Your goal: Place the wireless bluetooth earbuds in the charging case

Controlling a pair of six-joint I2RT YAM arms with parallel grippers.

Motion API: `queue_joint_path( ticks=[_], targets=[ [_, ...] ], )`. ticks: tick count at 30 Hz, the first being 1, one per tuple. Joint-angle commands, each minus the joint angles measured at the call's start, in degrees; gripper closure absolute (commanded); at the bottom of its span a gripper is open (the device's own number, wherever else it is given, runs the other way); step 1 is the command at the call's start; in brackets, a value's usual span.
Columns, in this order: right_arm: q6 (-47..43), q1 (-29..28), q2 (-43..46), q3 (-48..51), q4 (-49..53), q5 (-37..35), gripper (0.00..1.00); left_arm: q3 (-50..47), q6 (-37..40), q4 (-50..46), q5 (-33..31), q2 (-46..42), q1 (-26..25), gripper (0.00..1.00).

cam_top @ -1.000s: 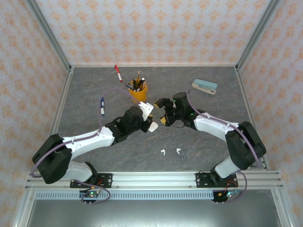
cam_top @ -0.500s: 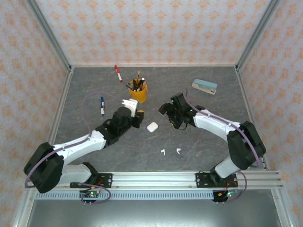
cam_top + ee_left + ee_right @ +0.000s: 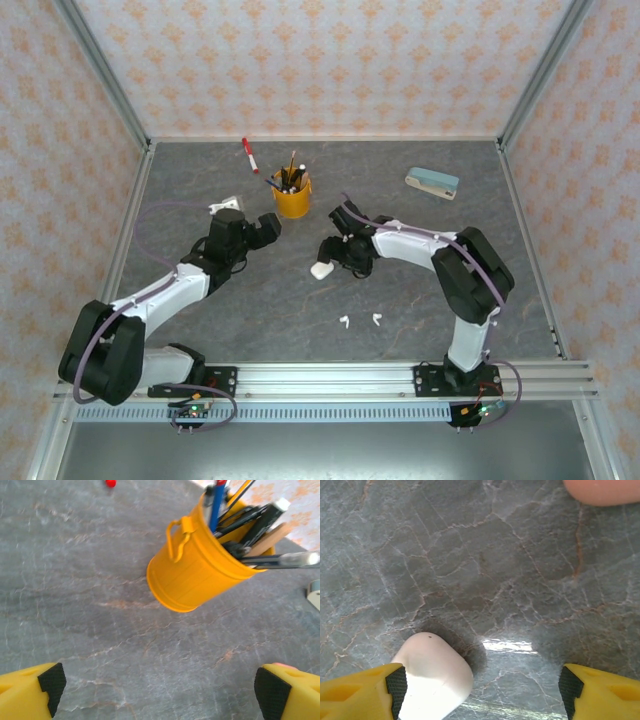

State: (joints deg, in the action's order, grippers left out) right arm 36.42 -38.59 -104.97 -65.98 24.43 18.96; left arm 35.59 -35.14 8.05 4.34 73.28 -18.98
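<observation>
The left end effector (image 3: 264, 228) is hovering over the left half of the tabletop (image 3: 400, 300), pointing toward the yellow bucket (image 3: 292, 196). In the left wrist view this end effector (image 3: 160, 686) is spreading its fingers (image 3: 52, 681) wide, with only bare stone showing between the black pads. A red marker (image 3: 249, 155) is lying close to the far edge, left of centre. Just to its right the yellow bucket is standing upright, bristling with pens (image 3: 260, 522) and other dark tools (its small side handle is facing the left wrist camera).

Near the middle of the tabletop the white charging case (image 3: 321, 270) is resting flat. The right end effector (image 3: 334, 254) is hanging just beside it on its far-right side. In the right wrist view that end effector (image 3: 482, 682) is gaping wide and gripping nothing. The case (image 3: 432, 672) is sitting just inside one finger pad (image 3: 396, 682); whether the two are touching I cannot tell. A salmon-pink rounded thing (image 3: 604, 490) is peeking in at the top right corner of that view, too cropped to name.

Two white earbuds (image 3: 343, 321) are lying side by side but apart toward the near edge, out of the case and nearer than it. A teal-and-white stapler (image 3: 432, 183) is sitting toward the far right corner.
</observation>
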Motion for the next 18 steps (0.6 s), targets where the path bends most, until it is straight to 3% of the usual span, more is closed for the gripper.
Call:
queue_joint_path(
  ticks=[1, 9, 18],
  targets=[
    [-2.48, 0.00, -2.34, -2.58, -0.32, -1.87, 0.19, 2.54, -3.00, -2.84, 2.14, 1.27, 0.74, 0.00],
    [-1.08, -2.15, -6.85, -6.26, -1.55, 5.52, 0.23, 5.12, -4.23, -2.27, 4.18, 5.49, 1.49, 0.00],
    [0.23, -11.41, -1.88, -3.37, -4.47, 12.88, 0.24, 6.56, -4.77, -0.32, 6.20, 8.44, 3.00, 0.00]
  ],
)
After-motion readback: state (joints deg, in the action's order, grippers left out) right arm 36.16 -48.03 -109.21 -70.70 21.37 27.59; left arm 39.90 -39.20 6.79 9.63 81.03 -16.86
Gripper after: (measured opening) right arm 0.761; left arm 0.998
